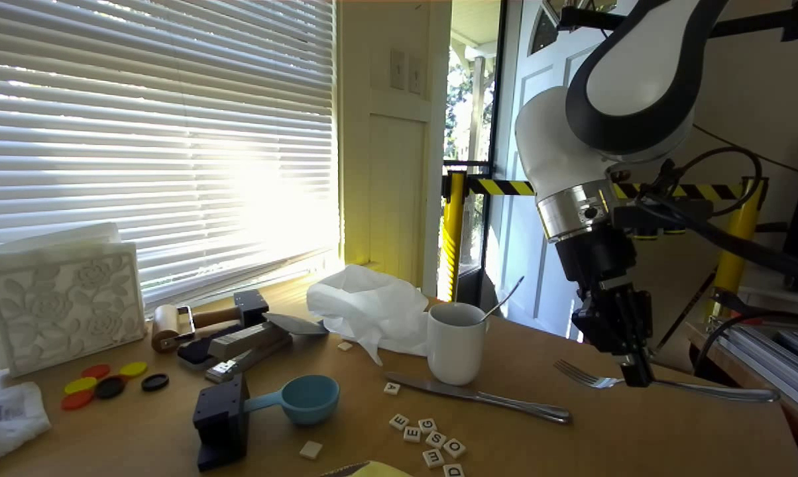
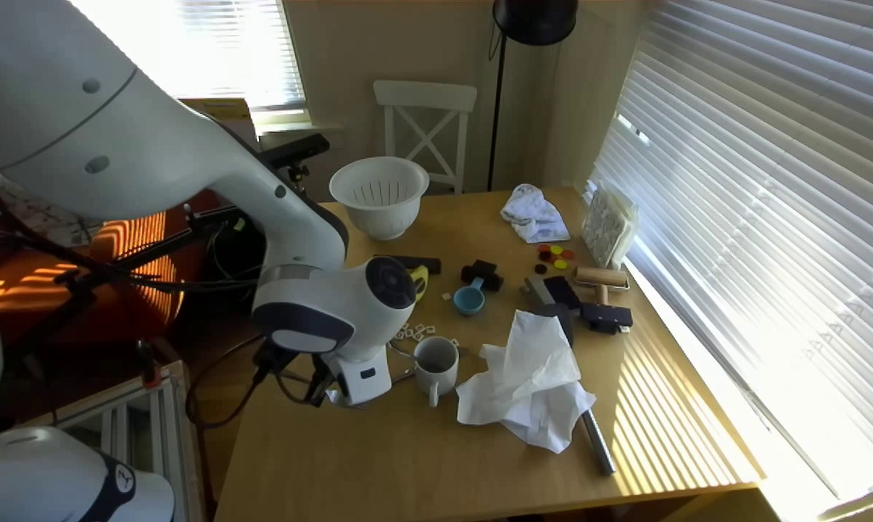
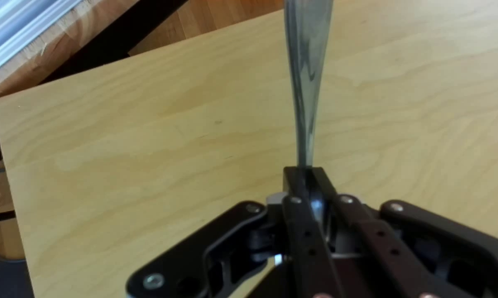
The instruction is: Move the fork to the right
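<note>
Gripper [image 3: 303, 174] around fork [image 3: 307, 80] near table edge [image 3: 149, 56]

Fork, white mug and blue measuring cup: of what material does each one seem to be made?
Fork: shiny metal, probably stainless steel; it shows streaky reflections in the wrist view.
White mug: likely ceramic, perhaps glazed; its wall looks smooth and opaque.
Blue measuring cup: perhaps satin plastic, evenly coloured, without metallic glare.

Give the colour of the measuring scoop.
Blue, leaning teal; the measuring scoop shows best in an exterior view.
</note>
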{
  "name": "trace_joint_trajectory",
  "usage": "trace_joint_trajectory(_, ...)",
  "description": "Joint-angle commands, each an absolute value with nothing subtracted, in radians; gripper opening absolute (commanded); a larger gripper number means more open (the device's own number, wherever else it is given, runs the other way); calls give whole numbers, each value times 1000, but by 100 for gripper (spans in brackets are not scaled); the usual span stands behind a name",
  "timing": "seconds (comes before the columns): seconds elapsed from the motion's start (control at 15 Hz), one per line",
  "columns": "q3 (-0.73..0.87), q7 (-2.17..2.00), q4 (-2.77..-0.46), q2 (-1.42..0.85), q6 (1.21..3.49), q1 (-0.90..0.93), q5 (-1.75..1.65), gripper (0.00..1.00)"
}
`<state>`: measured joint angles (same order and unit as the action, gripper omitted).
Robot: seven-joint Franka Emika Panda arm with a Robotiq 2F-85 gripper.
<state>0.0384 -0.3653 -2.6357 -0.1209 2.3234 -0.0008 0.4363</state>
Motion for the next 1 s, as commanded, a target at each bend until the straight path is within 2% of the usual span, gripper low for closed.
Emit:
trace_joint_trajectory(0.0,50,-452,-2632,-140,2401,0,374,2)
trace_joint_trajectory(0.53,193,-621,-2594,-289,2780,27,-12,2)
trace_joint_trajectory(0.67,212,-598,-2593,-318,2873,33,-11,2)
trace_joint_trajectory(0.93,140,-455,-2587,-346,2939,-22,98,2)
